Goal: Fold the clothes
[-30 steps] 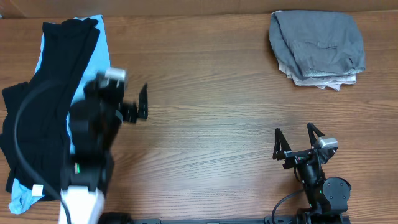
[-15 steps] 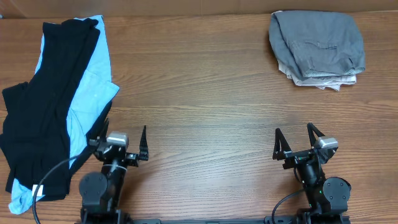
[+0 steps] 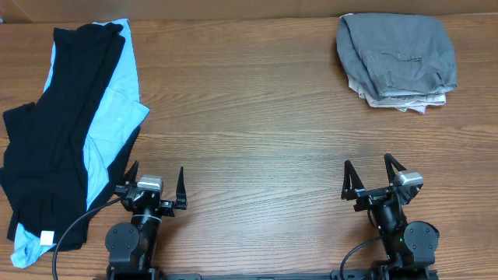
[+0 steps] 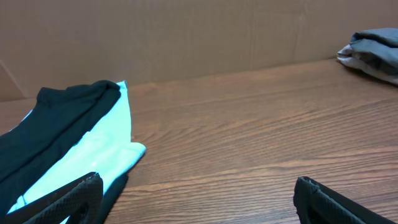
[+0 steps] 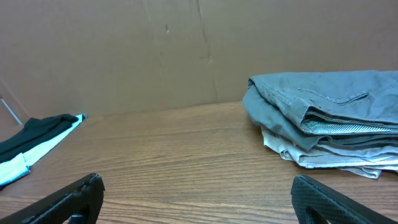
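brown tabletop (image 3: 257,117) separates black shorts (image 3: 54,140) at left edge from grey shorts (image 3: 397,50).

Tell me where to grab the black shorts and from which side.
Pinch the black shorts at their right edge near the far end, where it lies flat over the light-blue garment. Come from the right, over the table, probably with the open left gripper, which is nearest. A shallow pinch should avoid catching the blue layer.
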Controlling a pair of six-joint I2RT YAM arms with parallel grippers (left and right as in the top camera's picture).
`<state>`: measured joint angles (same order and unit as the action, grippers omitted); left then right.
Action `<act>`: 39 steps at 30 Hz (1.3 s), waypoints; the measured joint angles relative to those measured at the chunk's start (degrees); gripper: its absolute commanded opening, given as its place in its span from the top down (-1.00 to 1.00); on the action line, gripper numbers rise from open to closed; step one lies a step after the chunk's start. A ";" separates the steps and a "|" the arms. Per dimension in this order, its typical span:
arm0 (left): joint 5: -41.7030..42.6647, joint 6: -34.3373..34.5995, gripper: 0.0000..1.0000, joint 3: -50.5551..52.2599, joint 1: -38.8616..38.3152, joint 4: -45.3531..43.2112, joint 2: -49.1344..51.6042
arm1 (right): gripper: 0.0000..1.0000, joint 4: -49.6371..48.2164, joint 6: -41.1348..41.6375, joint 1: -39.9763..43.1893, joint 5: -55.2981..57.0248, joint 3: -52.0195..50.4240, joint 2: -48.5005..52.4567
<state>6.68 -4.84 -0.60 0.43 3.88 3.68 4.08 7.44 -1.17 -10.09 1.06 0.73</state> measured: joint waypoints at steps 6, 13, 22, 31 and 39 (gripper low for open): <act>-0.09 0.00 -0.99 0.00 0.00 -0.26 -2.40 | -1.00 0.00 0.02 0.00 0.00 0.00 0.00; -0.11 -0.02 -1.00 0.02 0.00 -0.07 -2.78 | -1.00 0.00 0.04 0.00 0.00 0.00 0.00; -0.11 -0.02 -1.00 0.02 0.00 -0.04 -2.78 | -1.00 0.02 0.04 0.00 0.00 0.00 0.00; -0.11 0.00 -0.99 0.02 0.00 -0.04 -2.78 | -1.00 0.00 0.04 0.00 0.02 0.00 0.00; -0.11 0.00 -0.99 0.02 0.00 -0.04 -2.78 | -1.00 0.00 0.02 0.00 0.00 0.00 0.00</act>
<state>6.57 -4.84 -0.58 0.43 3.84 0.91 4.08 7.46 -1.17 -10.09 1.06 0.73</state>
